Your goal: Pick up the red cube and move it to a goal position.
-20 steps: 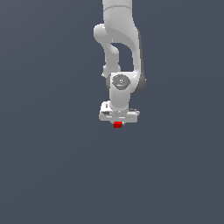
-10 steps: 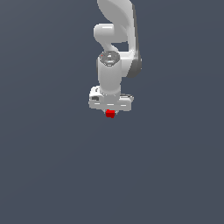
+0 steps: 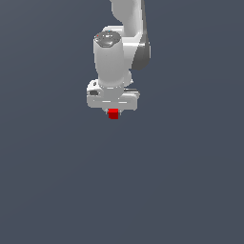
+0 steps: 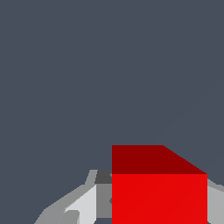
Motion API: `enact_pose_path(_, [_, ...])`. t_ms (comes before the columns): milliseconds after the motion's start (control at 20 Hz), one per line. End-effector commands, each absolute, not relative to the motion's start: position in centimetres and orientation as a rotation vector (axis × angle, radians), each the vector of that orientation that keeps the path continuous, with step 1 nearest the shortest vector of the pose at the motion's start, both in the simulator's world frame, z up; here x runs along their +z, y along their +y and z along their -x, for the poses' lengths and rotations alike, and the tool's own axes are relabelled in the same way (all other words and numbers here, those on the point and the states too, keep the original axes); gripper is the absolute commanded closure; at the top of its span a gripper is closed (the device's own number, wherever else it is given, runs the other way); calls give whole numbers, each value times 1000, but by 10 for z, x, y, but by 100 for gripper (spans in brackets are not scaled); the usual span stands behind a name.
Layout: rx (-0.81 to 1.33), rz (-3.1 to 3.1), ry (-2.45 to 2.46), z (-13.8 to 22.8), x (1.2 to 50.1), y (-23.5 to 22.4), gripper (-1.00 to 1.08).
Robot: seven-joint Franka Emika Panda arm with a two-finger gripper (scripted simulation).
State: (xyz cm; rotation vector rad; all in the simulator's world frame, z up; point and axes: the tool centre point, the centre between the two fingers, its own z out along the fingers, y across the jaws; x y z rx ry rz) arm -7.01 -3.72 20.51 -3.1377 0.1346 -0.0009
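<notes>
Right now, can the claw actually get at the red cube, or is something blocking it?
Likely yes. The red cube sits right under the claw, between its fingers in the wrist view. It looks already gripped, and nothing else is nearby.

Open grey space all around the end effector (image 3: 113, 110)

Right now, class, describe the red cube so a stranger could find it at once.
Find the white robot arm against the plain grey background. Follow it down to its gripper; the red cube sits between the fingers, the only coloured thing in view.
</notes>
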Motion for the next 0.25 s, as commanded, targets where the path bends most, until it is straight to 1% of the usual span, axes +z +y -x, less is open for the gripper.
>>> enact_pose_path(0, [0,3138,133,71,213,-41,108])
enact_pose_path(200, [0,3138,133,71,217,-43,108])
